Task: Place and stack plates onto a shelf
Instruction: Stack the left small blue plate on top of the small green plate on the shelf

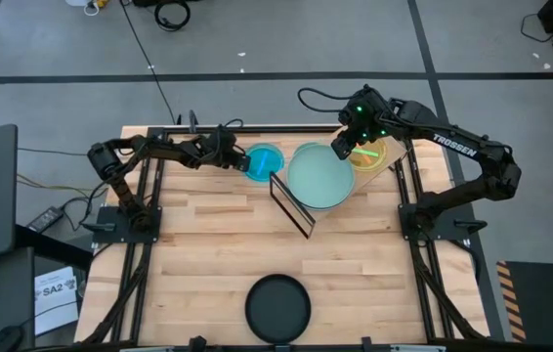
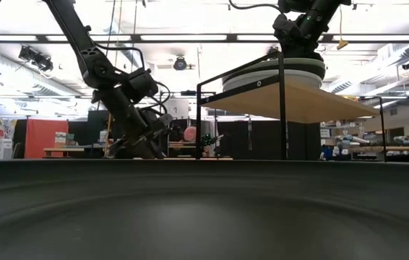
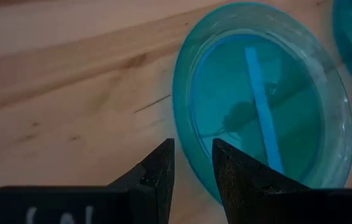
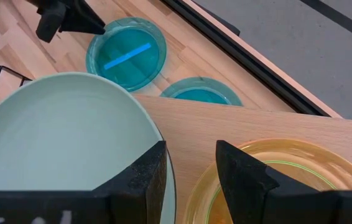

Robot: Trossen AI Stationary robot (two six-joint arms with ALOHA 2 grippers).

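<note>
A mint green plate [image 1: 320, 178] lies on the shelf [image 1: 391, 168], a wooden board on a black wire frame, beside an orange plate holding a lime one [image 1: 372, 154]. My right gripper [image 4: 190, 144] hangs over the shelf, open by a narrow gap, its fingers on either side of the mint plate's rim [image 4: 167, 177]. A small teal plate [image 3: 263, 99] lies flat on the table, left of the shelf. My left gripper [image 3: 193, 142] is low at its left rim, open by a narrow gap, one finger outside the rim and one over the plate. A black plate [image 1: 277, 306] sits at the near edge.
A second teal plate [image 4: 201, 93] lies on the table at the shelf's far side, partly hidden by the board. The shelf's black frame [image 1: 292, 205] stands near the table's middle. Bare wood lies between the shelf and the black plate. Arm mounts stand at both table sides.
</note>
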